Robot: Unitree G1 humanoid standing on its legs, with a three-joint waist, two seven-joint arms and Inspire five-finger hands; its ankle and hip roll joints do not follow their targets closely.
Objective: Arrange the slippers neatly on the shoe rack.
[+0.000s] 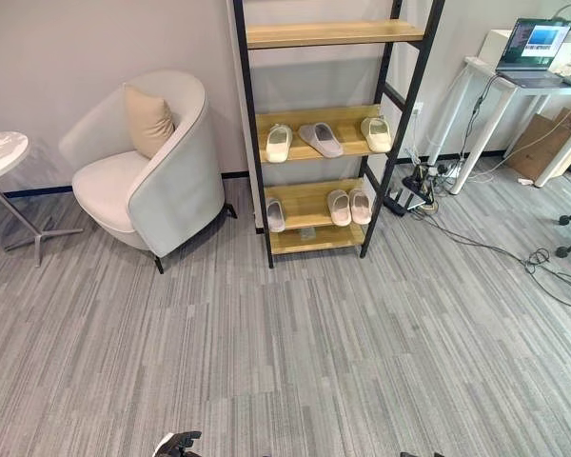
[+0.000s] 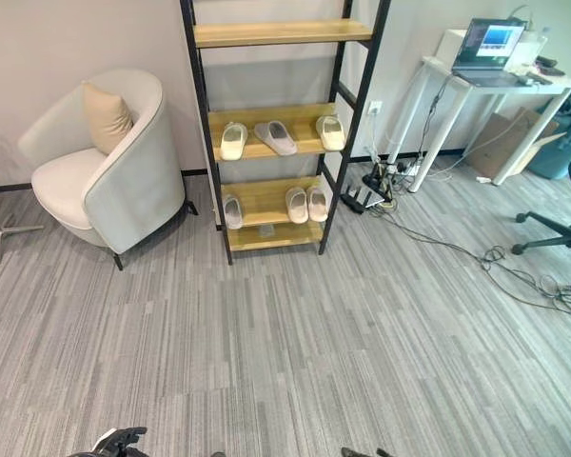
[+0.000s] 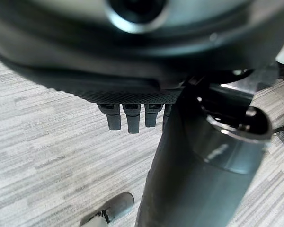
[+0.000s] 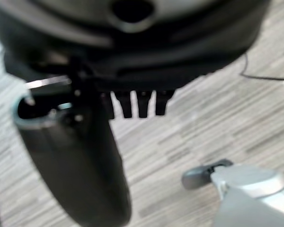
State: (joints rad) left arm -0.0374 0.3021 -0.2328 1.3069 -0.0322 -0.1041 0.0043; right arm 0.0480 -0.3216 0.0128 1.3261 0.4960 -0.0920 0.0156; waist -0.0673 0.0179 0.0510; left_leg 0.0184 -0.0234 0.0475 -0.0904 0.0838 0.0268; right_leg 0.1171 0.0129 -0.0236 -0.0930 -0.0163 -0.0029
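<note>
The shoe rack [image 1: 250, 143] has a black frame and wooden shelves and stands against the far wall. Its middle shelf holds a cream slipper [image 1: 279, 143], a grey slipper [image 1: 321, 139] lying askew and another cream slipper [image 1: 377, 133]. On the lower shelf lie a grey slipper [image 1: 275, 214] at the left and a cream pair [image 1: 349, 206] side by side. The top shelf [image 1: 333, 33] is bare. My left hand [image 1: 176, 444] and right hand [image 2: 362, 453] hang low at the near edge, far from the rack. Both have straight fingers [image 3: 128, 118] [image 4: 138, 105] and hold nothing.
A pale armchair [image 1: 147, 171] with a beige cushion stands left of the rack, and a round white table [image 1: 0, 152] stands further left. To the right are a white desk [image 1: 514, 90] with a laptop, cables [image 1: 476, 243] across the carpet and an office chair base [image 2: 561, 233].
</note>
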